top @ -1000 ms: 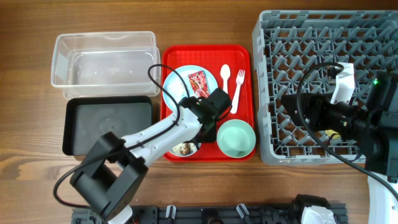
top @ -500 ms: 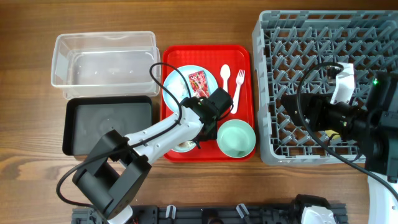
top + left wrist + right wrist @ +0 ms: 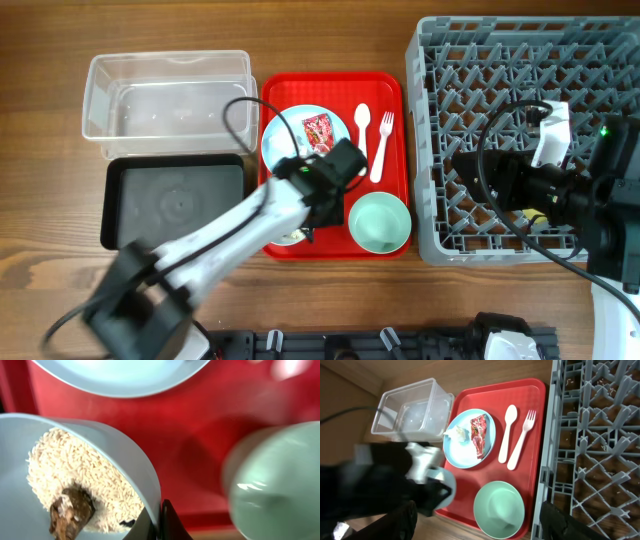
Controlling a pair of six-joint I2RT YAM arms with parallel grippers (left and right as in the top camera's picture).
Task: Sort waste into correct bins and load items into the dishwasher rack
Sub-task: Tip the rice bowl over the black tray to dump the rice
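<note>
Pinches light blue bowl [image 3: 122, 450] rim with left gripper [image 3: 159, 519], slanting up from lower left. Holds right gripper [image 3: 477, 515] wide. Shows rice [image 3: 75, 470] clearly only at wrist.

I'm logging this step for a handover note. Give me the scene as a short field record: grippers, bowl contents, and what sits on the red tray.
left gripper: fingers shut on the light blue bowl rim
bowl contents: rice crumbs, brown lump
plate: red wrapper and white tissue on it
red tray: also holds spoon, fork, pale green bowl
right gripper: open, holding nothing
rack: right of the tray
</note>
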